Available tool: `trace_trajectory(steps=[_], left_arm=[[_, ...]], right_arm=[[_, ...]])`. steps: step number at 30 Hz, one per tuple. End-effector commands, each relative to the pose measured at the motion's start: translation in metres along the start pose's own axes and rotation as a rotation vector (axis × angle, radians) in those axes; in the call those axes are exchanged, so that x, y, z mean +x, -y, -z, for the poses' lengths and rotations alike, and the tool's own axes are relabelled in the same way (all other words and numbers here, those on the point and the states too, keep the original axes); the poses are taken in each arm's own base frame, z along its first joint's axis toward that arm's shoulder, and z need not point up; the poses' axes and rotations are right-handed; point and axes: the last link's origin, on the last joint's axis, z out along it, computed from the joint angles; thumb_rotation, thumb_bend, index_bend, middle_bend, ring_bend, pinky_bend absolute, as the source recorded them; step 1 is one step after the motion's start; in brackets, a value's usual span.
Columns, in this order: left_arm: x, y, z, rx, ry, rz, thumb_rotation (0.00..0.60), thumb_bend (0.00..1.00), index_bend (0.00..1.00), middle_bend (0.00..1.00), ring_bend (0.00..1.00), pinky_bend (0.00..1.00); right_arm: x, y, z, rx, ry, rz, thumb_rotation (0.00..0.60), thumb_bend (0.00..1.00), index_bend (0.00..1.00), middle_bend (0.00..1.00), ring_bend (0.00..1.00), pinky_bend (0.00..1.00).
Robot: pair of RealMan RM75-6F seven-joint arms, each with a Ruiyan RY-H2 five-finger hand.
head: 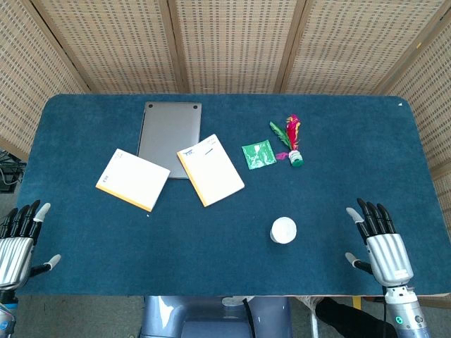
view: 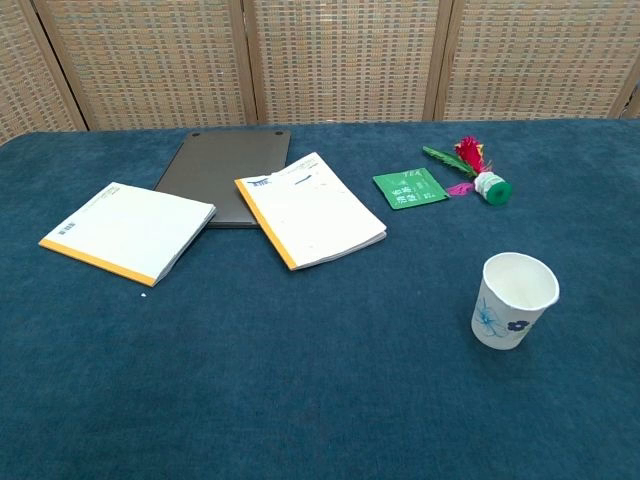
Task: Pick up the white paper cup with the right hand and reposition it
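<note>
**Paper cup standing untouched, both hands waiting at the table edge**

The white paper cup [head: 284,230] is standing upright in the lower middle of the head view, slightly right of center, on the blue tablecloth [head: 225,267]. In the chest view it is sitting at the lower right, its mouth open upward and a small blue flower print showing on its side.

The right hand [head: 380,243] is hovering at the lower right of the head view, well apart from the cup, fingers spread and extended with nothing in them. The left hand [head: 20,239] is sitting at the lower left edge of the frame, likewise spread wide and holding nothing. Neither hand is showing in the chest view.

Higher in the frame, a closed grey laptop [head: 169,128] is lying at upper center-left. 2 white notepads with orange edges are lying near it: 1 notepad [head: 133,179] just left of the laptop, the other notepad [head: 210,170] overlapping its lower right corner. A green tea packet [head: 258,154] is lying to the right of them, and a feather shuttlecock [head: 293,142] with red and green plumes is lying just beside the packet.
</note>
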Motion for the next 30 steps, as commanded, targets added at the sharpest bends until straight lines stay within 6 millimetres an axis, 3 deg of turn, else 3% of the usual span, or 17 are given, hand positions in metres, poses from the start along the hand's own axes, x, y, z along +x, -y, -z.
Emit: trace_trajectory(steps=[1,30], left_arm=[[0.0000,0.0001,-0.0001,0.001,0.000,0.000,0.600,0.12,0.00,0.00,0.00,0.00],[0.0000,-0.0016,0.0013,0.005,-0.003,-0.007,0.600,0.13,0.00,0.00,0.00,0.00]], right_arm=[[-0.0008,-0.0006,-0.0003,-0.004,0.005,0.003,0.600,0.13,0.00,0.00,0.00,0.00],[-0.0005,0.0004,0.0012,-0.005,0.036,-0.023,0.600,0.13,0.00,0.00,0.00,0.00]])
